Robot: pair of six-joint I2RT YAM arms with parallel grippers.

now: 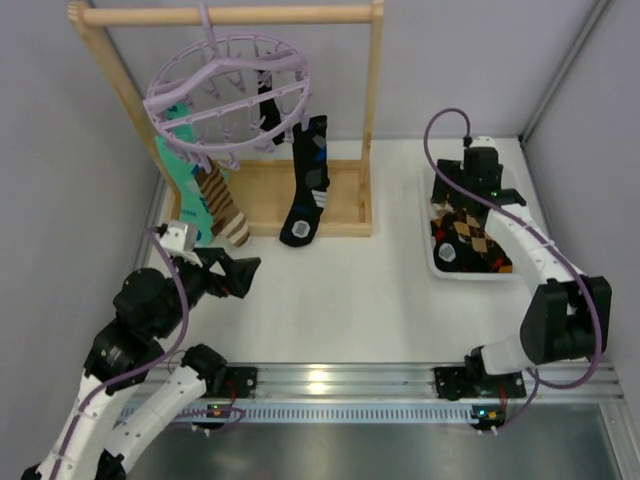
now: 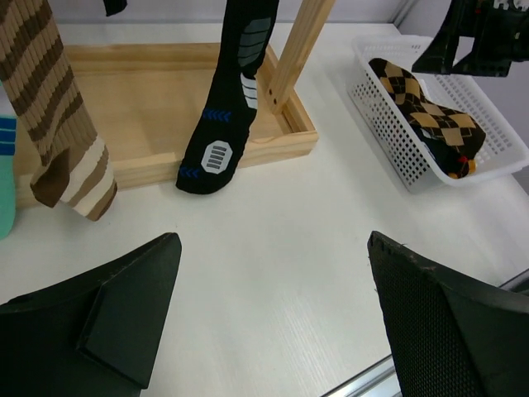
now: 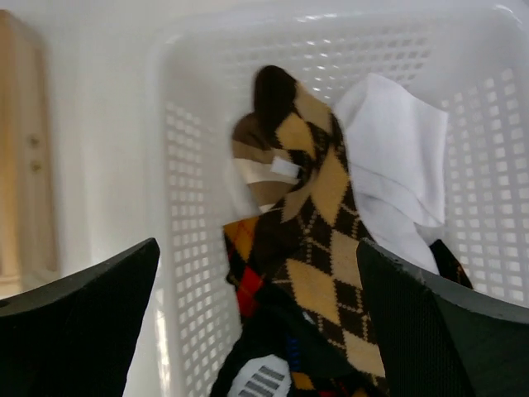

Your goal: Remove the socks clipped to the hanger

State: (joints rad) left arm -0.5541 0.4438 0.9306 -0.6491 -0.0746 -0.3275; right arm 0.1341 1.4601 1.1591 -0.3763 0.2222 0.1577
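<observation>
Top external view, items listed by size

1. Tabletop (image 1: 340,290): white; carries everything below.
2. Wooden rack (image 1: 375,120): upright frame on a shallow base tray, far left of the tabletop.
3. Hanger (image 1: 228,68): round, lilac, hooked over the rack's top bar and tilted; ring of small clips, several holding socks.
4. Basket (image 1: 437,262): white, perforated, on the right of the tabletop, well apart from the rack.
5. Teal sock (image 1: 185,185): clipped at the left side of the hanger, hanging limp.
6. Black sock (image 1: 308,190): blue and white marks, clipped at the right side, toe down at the tray's front rail.
7. Striped sock (image 1: 222,205): brown and tan, clipped just beside the teal one.
8. Argyle sock (image 3: 322,198): brown and tan, lying in the basket beside a white cloth (image 3: 397,157).
9. Left claw (image 2: 273,314): fingers wide apart, nothing between them, high over the tabletop in front of the rack.
10. Right claw (image 3: 256,322): fingers apart, empty, above the basket
</observation>
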